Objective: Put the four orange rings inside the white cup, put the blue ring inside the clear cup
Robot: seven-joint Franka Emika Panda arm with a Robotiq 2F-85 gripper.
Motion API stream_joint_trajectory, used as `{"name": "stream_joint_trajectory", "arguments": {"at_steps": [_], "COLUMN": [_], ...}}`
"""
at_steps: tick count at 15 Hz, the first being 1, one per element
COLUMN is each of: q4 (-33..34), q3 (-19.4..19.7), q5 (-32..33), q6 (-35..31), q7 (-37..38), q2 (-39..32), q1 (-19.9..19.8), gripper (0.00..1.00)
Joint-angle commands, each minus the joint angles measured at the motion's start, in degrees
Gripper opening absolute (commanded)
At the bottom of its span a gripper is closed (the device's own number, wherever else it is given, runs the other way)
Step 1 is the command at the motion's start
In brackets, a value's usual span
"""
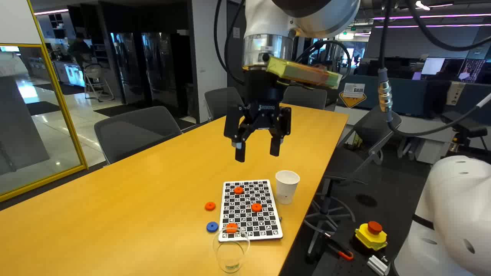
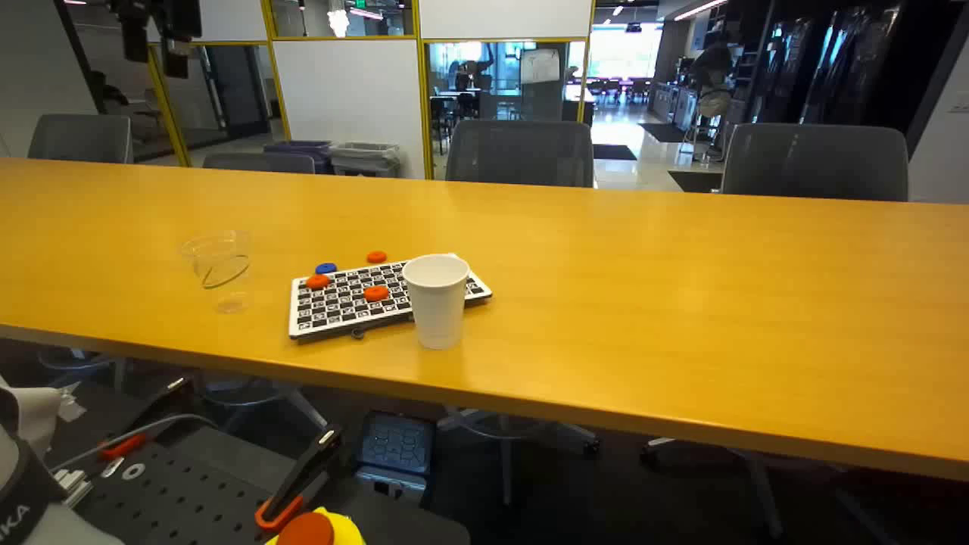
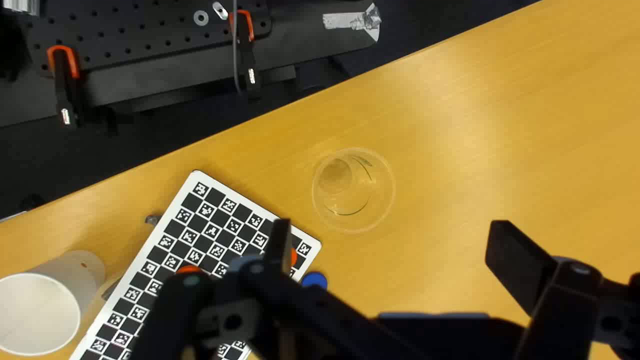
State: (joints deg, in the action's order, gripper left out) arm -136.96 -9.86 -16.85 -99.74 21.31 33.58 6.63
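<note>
The gripper hangs above the table, jaws wide apart; three orange rings lie on the checkered board, a fourth orange ring and the blue ring beside it; the white cup alongside partly blocks the board in an exterior view; the clear cup stands near one board corner; chairs line the table.

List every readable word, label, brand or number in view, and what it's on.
"ROBOTIQ": gripper, in an exterior view.
"NKA": robot arm, cut off by the frame edge.
Clear cup: green print, too small to read.
Paper sign: too blurred to read.
Board: coded squares, no readable words.
</note>
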Motion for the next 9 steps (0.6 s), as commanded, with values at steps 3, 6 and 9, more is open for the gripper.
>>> {"name": "stream_joint_trajectory", "arguments": {"at_steps": [3, 6, 9], "q4": [0.8, 0.9, 0.3], "q3": [-0.5, -0.5, -0.5], "q5": [-0.2, -0.2, -0.1], "q6": [0.2, 0.2, -0.1], "q7": [-0.3, -0.3, -0.2], "q2": [0.2, 0.3, 0.2], "q1": [-0.7, -0.7, -0.8], "gripper": [1.0, 1.0, 1.0]}}
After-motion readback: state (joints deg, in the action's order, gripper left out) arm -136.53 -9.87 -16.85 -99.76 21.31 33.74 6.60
